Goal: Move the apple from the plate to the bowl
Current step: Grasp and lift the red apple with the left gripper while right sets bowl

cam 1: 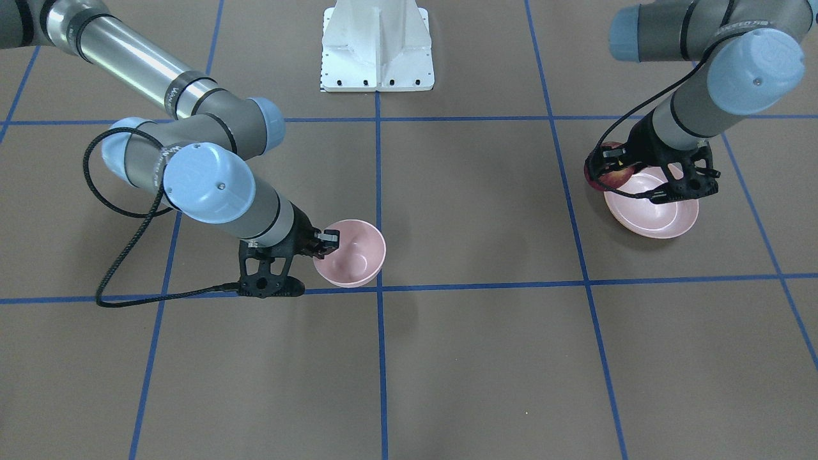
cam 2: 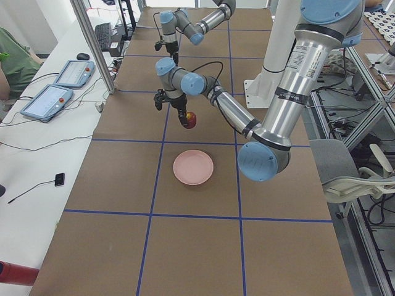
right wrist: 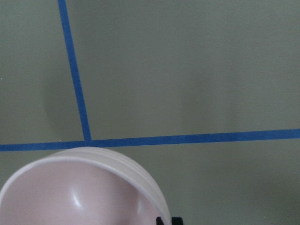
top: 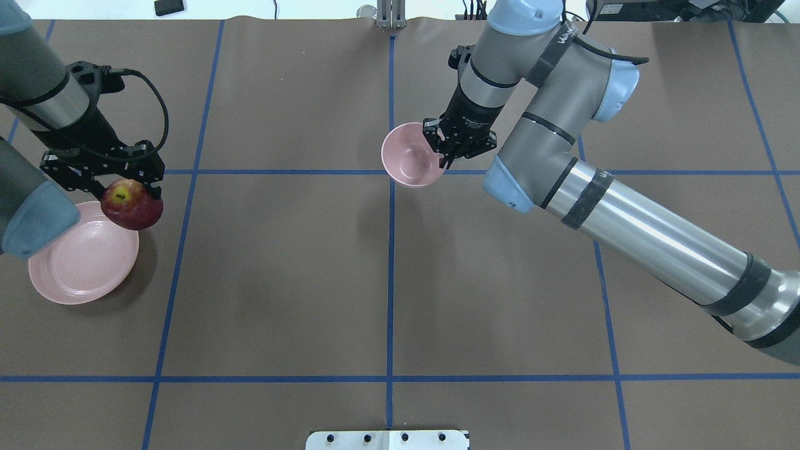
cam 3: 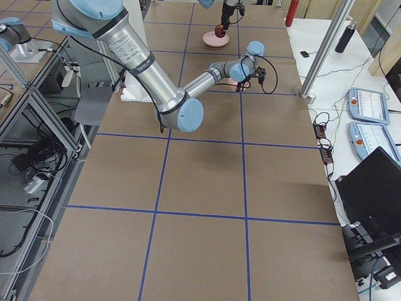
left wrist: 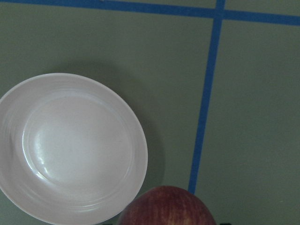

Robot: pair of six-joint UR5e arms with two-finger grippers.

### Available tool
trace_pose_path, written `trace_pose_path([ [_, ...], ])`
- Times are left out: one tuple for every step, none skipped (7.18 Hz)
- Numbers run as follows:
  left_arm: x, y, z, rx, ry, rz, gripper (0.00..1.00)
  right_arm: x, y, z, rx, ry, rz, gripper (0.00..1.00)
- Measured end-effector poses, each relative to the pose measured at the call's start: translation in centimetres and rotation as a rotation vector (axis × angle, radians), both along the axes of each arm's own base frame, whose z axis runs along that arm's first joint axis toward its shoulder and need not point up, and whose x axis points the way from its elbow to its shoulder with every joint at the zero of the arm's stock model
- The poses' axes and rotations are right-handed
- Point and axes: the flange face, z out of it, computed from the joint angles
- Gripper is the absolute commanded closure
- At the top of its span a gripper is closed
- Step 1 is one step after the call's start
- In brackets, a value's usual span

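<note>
1. The left claw (top: 125, 186) is clamped around the apple (top: 131, 206) and holds it in the air over the edge of the plate (top: 81, 265).
2. The right claw (top: 445, 152) pinches the rim of the bowl (top: 405, 159) near the middle of the table (top: 281, 281), well apart from the plate.
3. The apple is round and dark red, with a yellow-green patch around its stem dimple.
4. There is one apple, one plate, one bowl and two claws.
</note>
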Motion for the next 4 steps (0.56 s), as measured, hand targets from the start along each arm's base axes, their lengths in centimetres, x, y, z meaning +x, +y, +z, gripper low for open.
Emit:
trace_pose_path([
  [0.3,-0.5,-0.7,-0.006,0.001,-0.01,1.0,-1.8,0.6,-0.3,0.013,-0.005,-0.017,1.0],
  [0.5,-0.7,-1.1,-0.007,0.002,-0.014,1.0,-3.2,1.5,-0.3,0.018,-0.004,-0.033,1.0],
  [0.6,-0.9,-1.5,-0.005,0.005,-0.015,1.0,-4.4,2.3,0.0,0.022,0.004,-0.044,1.0],
  [0.8,-1.2,-2.2,-0.006,0.009,-0.023,1.0,-5.3,2.8,0.3,0.025,0.013,-0.05,1.0],
])
